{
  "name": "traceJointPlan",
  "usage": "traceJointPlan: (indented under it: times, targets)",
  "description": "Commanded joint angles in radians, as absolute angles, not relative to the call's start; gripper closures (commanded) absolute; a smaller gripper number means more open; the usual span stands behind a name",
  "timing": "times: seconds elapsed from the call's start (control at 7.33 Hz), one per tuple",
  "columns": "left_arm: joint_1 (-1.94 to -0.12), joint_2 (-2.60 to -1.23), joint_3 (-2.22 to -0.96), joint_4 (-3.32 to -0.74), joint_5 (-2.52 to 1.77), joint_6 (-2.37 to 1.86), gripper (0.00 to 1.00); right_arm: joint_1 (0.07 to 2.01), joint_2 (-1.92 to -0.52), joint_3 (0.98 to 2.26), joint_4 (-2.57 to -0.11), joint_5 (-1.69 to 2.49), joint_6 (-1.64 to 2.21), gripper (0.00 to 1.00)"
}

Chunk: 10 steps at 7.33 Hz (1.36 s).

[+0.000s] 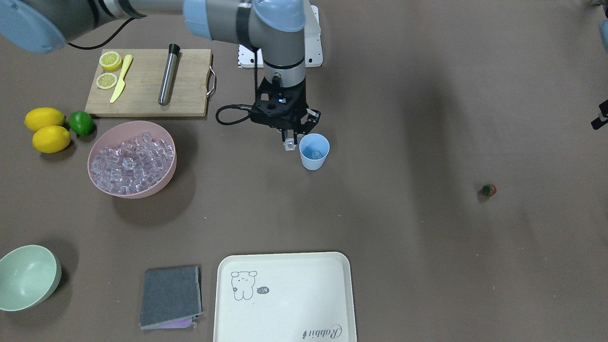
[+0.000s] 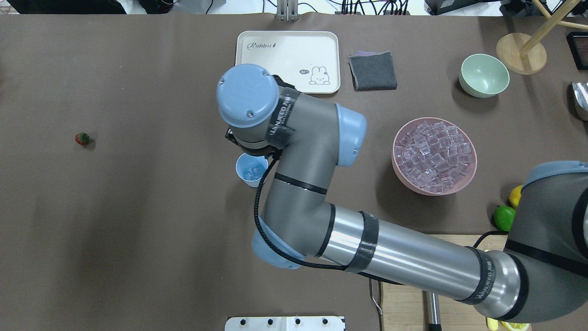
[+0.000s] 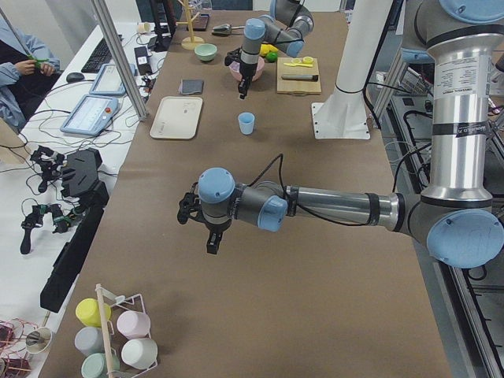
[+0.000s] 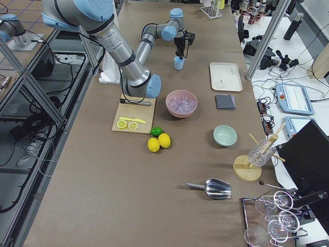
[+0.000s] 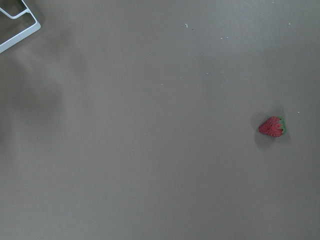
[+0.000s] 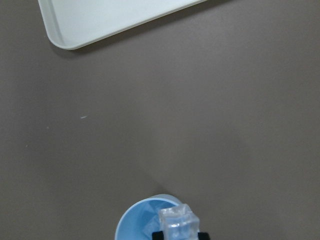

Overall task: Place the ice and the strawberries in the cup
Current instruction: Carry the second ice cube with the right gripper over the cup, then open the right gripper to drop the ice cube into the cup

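The pale blue cup [image 1: 314, 151] stands mid-table and holds a couple of clear ice cubes [image 2: 251, 173]. My right gripper [image 1: 289, 140] hangs just above the cup's rim, shut on one ice cube [image 6: 179, 223]. In the right wrist view that cube sits over the edge of the cup [image 6: 142, 225]. More ice [image 1: 130, 159] is heaped in the pink bowl [image 1: 167, 178]. The strawberry [image 1: 489, 190] lies alone on the table, and it also shows in the left wrist view [image 5: 272, 126]. My left gripper [image 3: 212, 246] hovers over bare table; I cannot tell whether it is open or shut.
A wooden cutting board [image 1: 190, 80] carries lemon slices, a yellow knife and a metal muddler. Two lemons [image 1: 45, 128] and a lime [image 1: 81, 122] lie beside it. A pale green bowl [image 1: 26, 278], a grey cloth [image 1: 170, 297] and a white tray [image 1: 285, 297] sit along the operators' edge.
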State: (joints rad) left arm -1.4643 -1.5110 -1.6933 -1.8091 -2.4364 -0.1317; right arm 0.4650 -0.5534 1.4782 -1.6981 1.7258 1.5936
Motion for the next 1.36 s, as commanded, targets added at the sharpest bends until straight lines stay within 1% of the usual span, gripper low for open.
traceJointPlan:
  times: [0.0, 0.14, 0.27, 0.41, 0.68, 0.82, 0.95, 1.09, 1.23]
  targets:
    - [-1.465, -1.511, -1.692, -1.809, -2.437, -0.130, 0.02, 0.416, -0.512, 1.414, -1.694, 1.669, 1.618, 1.00]
    - [-1.463, -1.511, -1.692, -1.809, -2.437, -0.130, 0.02, 0.416, -0.515, 1.414, -1.694, 1.669, 1.617, 1.00]
    - [-1.463, -1.511, -1.692, -1.809, -2.437, -0.130, 0.02, 0.416, -0.518, 1.416, -1.678, 1.669, 1.617, 0.49]
    - [-1.463, -1.511, -1.692, -1.809, -2.437, -0.130, 0.02, 0.417, -0.526, 1.425, -1.665, 1.661, 1.615, 0.01]
    - [-1.463, -1.512, -1.692, -1.809, -2.436, -0.133, 0.02, 0.449, -0.535, 1.428, -1.669, 1.670, 1.605, 0.00]
    - [-1.465, -1.520, -1.693, -1.807, -2.436, -0.135, 0.02, 0.492, -0.584, 1.460, -1.680, 1.684, 1.598, 0.00]
    - [-1.465, -1.532, -1.694, -1.802, -2.436, -0.135, 0.02, 0.538, -0.685, 1.561, -1.730, 1.722, 1.541, 0.00]
    - [-1.465, -1.554, -1.692, -1.793, -2.434, -0.138, 0.02, 0.584, -0.797, 1.692, -1.826, 1.736, 1.405, 0.00]
    - [-1.465, -1.589, -1.687, -1.749, -2.433, -0.138, 0.02, 0.642, -0.915, 1.798, -1.839, 1.781, 1.258, 0.00]
